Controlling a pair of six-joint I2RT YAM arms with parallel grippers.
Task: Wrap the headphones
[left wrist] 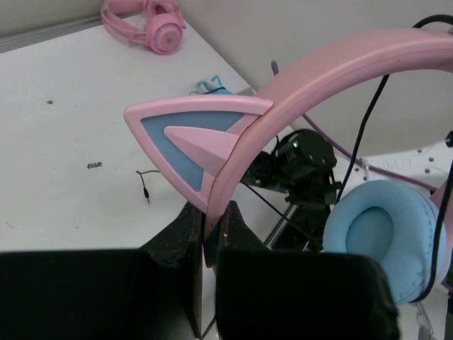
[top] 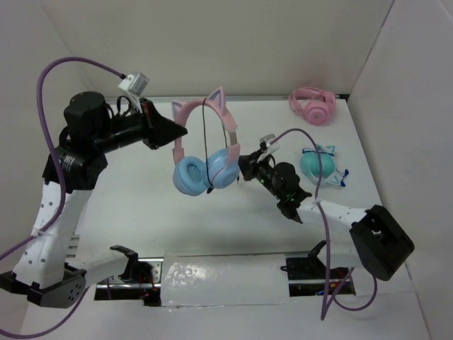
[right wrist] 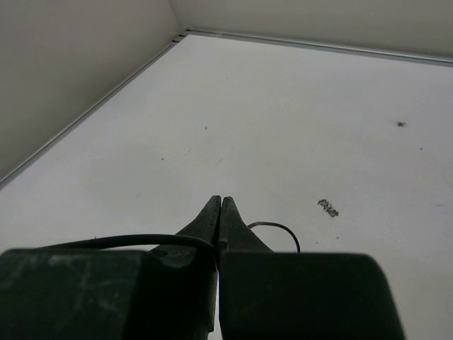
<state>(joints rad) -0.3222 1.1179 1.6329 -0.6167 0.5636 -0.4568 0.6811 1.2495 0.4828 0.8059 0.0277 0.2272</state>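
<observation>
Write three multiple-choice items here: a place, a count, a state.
1. The all-pink headphones lie: A) at the far right corner of the table B) at its near edge C) between the arms.
2. Headphone sets in the top view: A) two B) three C) five.
3. The left gripper is: A) open B) shut on an ear cup C) shut on the pink headband of the cat-eared headphones.
Key: 1A, seen far right from above; 2B, one held, one all-pink, one teal set; 3C, its jaws pinch the band.
</observation>
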